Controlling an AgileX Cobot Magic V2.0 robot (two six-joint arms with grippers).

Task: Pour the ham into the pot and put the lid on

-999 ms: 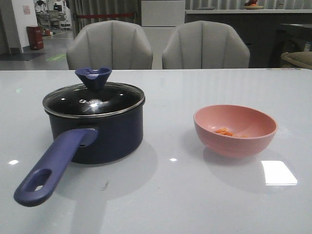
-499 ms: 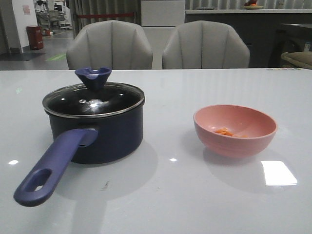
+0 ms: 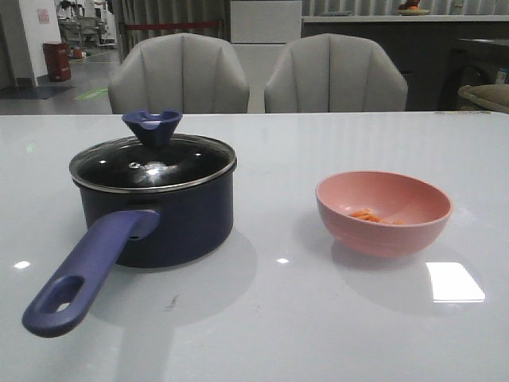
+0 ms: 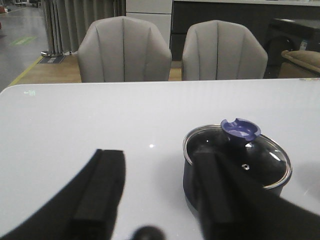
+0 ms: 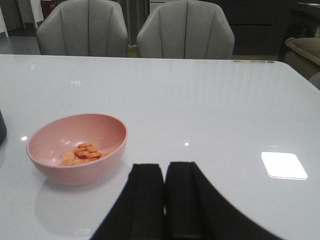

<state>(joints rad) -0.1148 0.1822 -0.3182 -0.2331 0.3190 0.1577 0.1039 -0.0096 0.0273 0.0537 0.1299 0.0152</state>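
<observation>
Two grippers sit nearest you: your left gripper (image 4: 152,192) has its jaws spread wide and empty, your right gripper (image 5: 164,192) has its jaws pressed together on nothing. Beyond them, the lid (image 3: 153,163) covers the pot (image 3: 159,219) on the table (image 3: 262,318), and the ham (image 3: 367,215) lies in the pink bowl (image 3: 384,212).

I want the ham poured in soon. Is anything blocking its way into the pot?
Yes. The lid sits closed on the pot, covering the opening. The ham lies in the pink bowl, apart on the table's right, with bare table between them.
</observation>
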